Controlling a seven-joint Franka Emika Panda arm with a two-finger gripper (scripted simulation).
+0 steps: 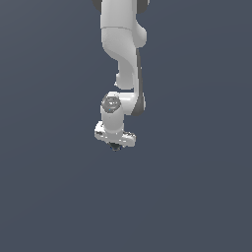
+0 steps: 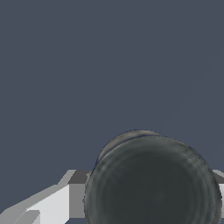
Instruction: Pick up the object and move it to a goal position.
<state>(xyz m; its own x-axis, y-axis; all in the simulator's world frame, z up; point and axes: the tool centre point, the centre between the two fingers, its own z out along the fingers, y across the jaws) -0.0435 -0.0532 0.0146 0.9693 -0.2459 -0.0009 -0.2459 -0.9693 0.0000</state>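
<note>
In the exterior view the white arm [image 1: 123, 49] reaches down from the top edge over the plain grey-blue counter [image 1: 44, 197], whose edges and corners lie outside the picture. At its lower end sits the gripper [image 1: 115, 146], and a small dark lump, the object [image 1: 116, 147], shows just beneath the gripper's white body, right at its tip. In the wrist view the object [image 2: 153, 183] looms as a dark, round, faintly ringed shape, flanked by a white and grey finger [image 2: 57, 201] beside it. The gripper looks pressed onto the object, pinching it
</note>
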